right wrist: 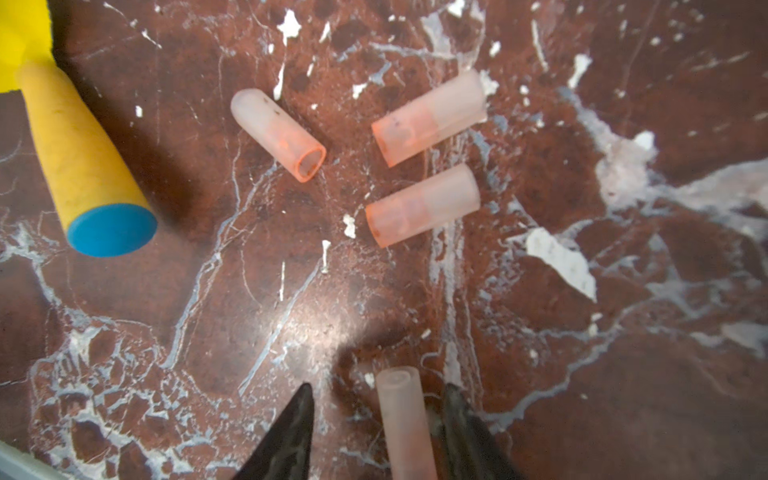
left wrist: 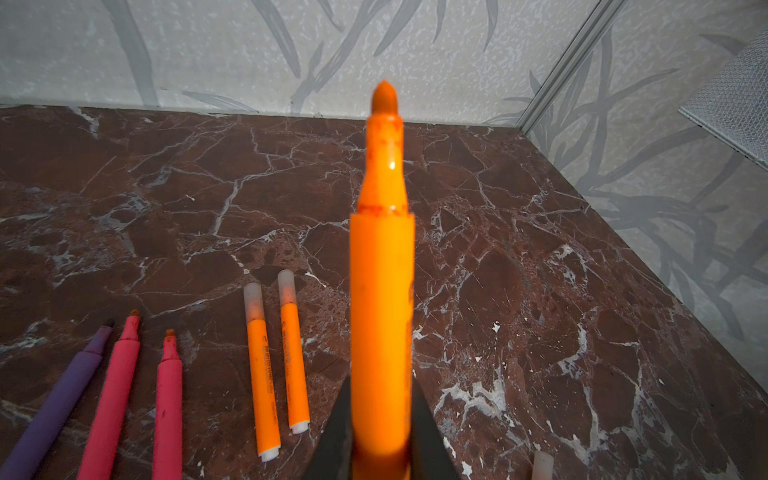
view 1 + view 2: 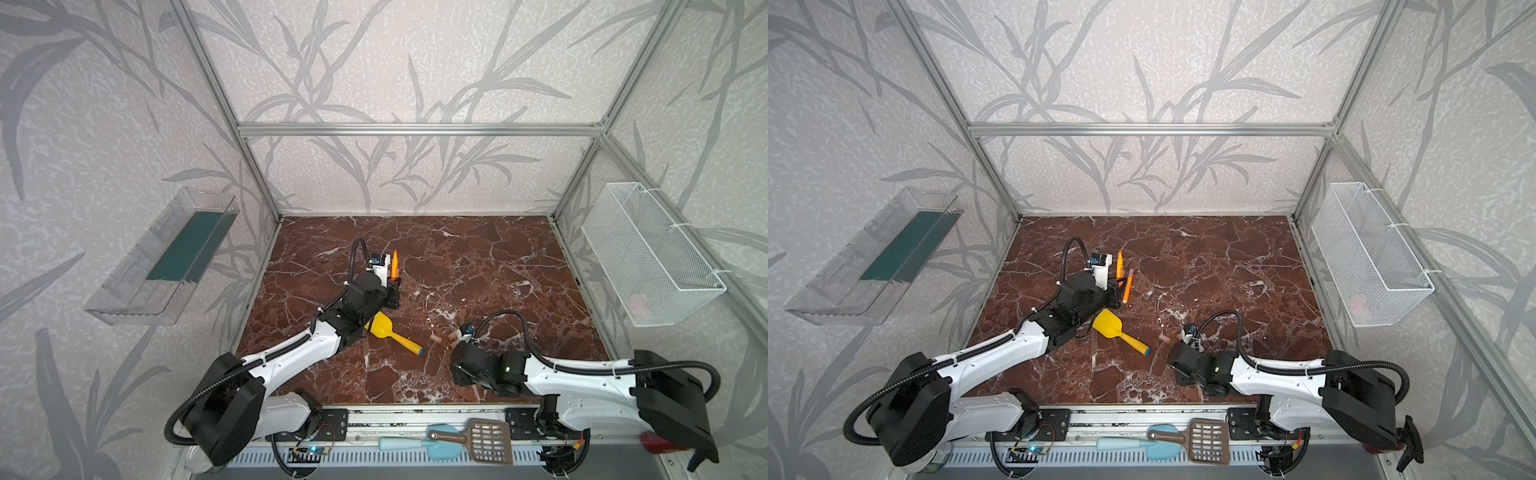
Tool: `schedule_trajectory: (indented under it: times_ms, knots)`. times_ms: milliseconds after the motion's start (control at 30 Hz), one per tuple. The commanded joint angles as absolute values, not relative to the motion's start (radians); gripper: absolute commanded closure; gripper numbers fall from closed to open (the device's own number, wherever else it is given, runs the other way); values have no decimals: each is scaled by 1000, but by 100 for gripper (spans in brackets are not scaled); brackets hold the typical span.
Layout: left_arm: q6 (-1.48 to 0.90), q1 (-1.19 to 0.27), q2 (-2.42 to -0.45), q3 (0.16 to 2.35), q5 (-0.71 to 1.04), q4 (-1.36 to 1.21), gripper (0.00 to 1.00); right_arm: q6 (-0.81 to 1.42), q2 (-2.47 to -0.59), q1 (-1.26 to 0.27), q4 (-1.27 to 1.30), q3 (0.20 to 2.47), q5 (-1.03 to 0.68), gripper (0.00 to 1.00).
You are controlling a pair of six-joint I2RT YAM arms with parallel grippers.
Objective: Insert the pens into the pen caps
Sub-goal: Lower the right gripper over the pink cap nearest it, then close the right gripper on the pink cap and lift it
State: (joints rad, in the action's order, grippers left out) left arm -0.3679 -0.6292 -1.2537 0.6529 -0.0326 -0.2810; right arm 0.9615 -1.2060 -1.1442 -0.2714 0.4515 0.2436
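Pen (image 2: 382, 316), orange, stands tip-up, clamped in our left pincer (image 2: 380, 388). Our right pincer (image 1: 379, 388) hangs low over the table (image 1: 623, 374), jaws apart astride one cap (image 1: 401, 424), a gap on one side. We see three more caps (image 1: 422, 205) lying near it, beside the shovel (image 1: 83, 145).

On my left wrist feed the gripped orange marker pen (image 2: 382, 291) is blurred and its butt runs off frame; the purple pen (image 2: 54, 411) is cut off too. On the right wrist feed one translucent pinkish plastic cap (image 1: 401, 419) leaves the frame. In both top views the loose caps (image 3: 436, 338) are too small for me to count.
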Motion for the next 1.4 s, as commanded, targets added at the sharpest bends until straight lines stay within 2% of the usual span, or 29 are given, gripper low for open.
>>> schedule_trajectory:
  times_ms: [0,200,333,500,667,833,933,1167,1367]
  knots:
    - [-362,-633,-1259,664,-38,-279,100,939,-1209,-1156,-339,476,266,54]
    - [-360,-632,-1257,664,-41,-279,100,916,-1291,-1158,-368,519,268,62]
    - [-360,-632,-1256,664,-41,-278,100,915,-1331,-1160,-391,542,284,73]
    - [-360,-633,-1256,664,-40,-278,100,916,-1331,-1161,-385,535,285,84]
    - [-360,-633,-1253,664,-39,-278,100,929,-1311,-1162,-377,519,295,90]
    - [-387,-633,-1239,669,-10,-269,100,960,-1209,-1160,-416,515,370,93]
    - [-441,-632,-1198,661,20,-262,100,953,-1087,-1161,-436,522,451,98]
    - [-476,-633,-1099,573,89,-264,100,801,-776,-1134,-298,520,590,100]
    - [-444,-637,-1128,576,239,-337,100,669,-793,-1015,-134,636,519,100]
